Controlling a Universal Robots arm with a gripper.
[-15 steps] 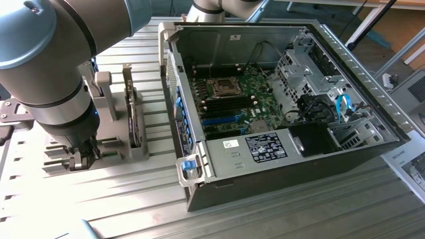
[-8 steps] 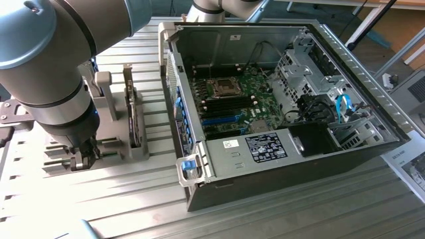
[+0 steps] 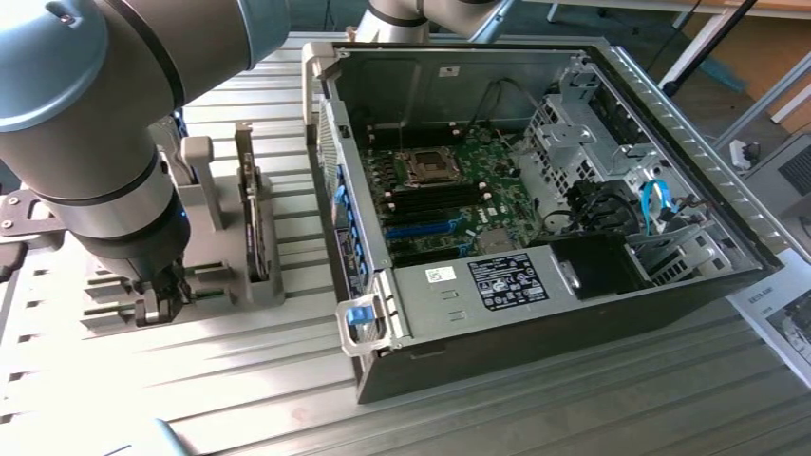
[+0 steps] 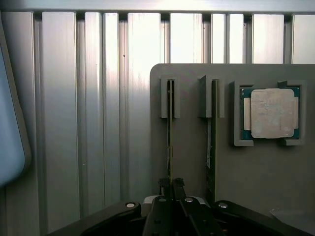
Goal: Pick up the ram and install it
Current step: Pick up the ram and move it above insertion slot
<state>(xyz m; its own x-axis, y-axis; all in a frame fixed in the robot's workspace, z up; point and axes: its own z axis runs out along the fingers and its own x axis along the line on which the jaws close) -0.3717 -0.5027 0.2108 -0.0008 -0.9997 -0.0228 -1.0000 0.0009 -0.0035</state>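
Nearest in the exterior view, bare slats of the aluminium desk [image 3: 228, 399] run across the foreground. Just beyond them, at the exterior view's left, the grey arm [image 3: 89, 123] reaches straight down, so that the claw [image 3: 161, 293] is low over a grey holder [image 3: 197, 218] lying on the desk. Seen from the wrist, the claw is narrow: its two dark fingertips [image 4: 165, 187] stand close together, pinched on the middle of the ram [image 4: 170, 132]. The ram is a thin green stick standing on edge, seated in a slot of the holder (its far end sits between two small grey uprights). It runs along that slot past the fingertips away toward the uprights. Just beside it, in a parallel slot, stands a second stick [image 4: 211, 147] of the same kind, apart from the claw. Farther along the holder, in a square recess beside the second stick's far end, lies a processor chip [image 4: 271, 113], silver lid up on a green board. To the exterior view's right of the holder, well apart from the claw, an open computer case [image 3: 533, 328] lies on its side on the desk, with a blue latch [image 3: 361, 318] at its near corner. Deep inside it, toward the far wall, the green motherboard [image 3: 450, 195] lies exposed, with dark and blue slots across its middle.
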